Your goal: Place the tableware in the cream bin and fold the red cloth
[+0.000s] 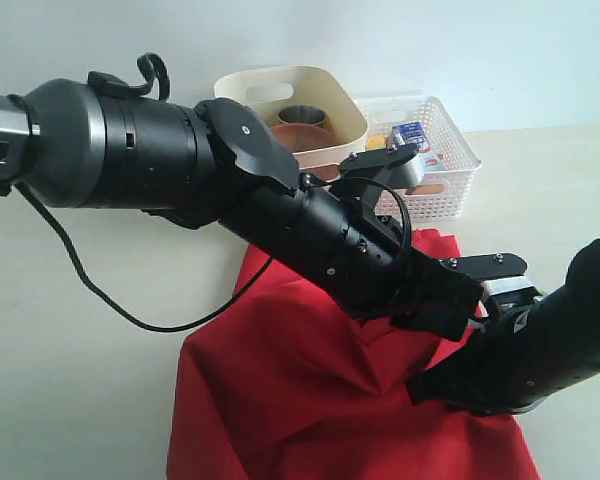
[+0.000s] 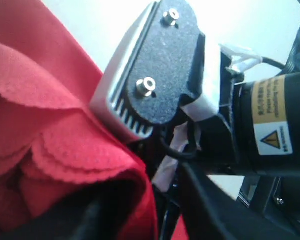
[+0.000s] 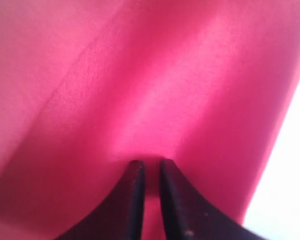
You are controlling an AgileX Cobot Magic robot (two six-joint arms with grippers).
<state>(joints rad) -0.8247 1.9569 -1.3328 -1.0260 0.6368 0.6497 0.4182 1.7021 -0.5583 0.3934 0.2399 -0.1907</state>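
Two black robot arms meet over a red cloth (image 1: pixel 300 400) on a pale worktop (image 1: pixel 70 400). Nearest the viewer, at 6 o'clock in the exterior view, the cloth lies rumpled. It spreads from the lower edge up to the centre, and its creases run toward the spot where the arms meet.

The right arm (image 1: pixel 560 340) enters at 4 o'clock, forearm low and slanting toward 8 o'clock. Its right gripper (image 3: pixel 149 164) is down on the fabric. In the right wrist view the jaws stand a thin slit apart, with red showing in the slit and their tips against the cloth. Whether they nip the fabric cannot be told.

The left arm (image 1: pixel 280 210) enters at 9 o'clock, thick and nearly level. It then bends and slopes down toward 4 o'clock, past the middle. Its left gripper (image 1: pixel 448 305) ends low over the cloth, close beside the right wrist. Its jaws stand partly open. The left wrist view shows the cloth's scalloped edges bunched in layers. Just beyond them is a ribbed silver housing (image 2: pixel 115 107) on the right wrist. A black cable (image 1: pixel 100 290) droops from the left arm at 8 o'clock.

Farthest, at 12 o'clock, the cream bin (image 1: pixel 348 122) stands upright. Inside it are a steel cup (image 1: pixel 302 116) and a brown wooden plate (image 1: pixel 302 138). Just beside it, at 1 o'clock, a white lattice basket (image 1: pixel 450 165) holds a blue and white carton (image 1: pixel 410 134).
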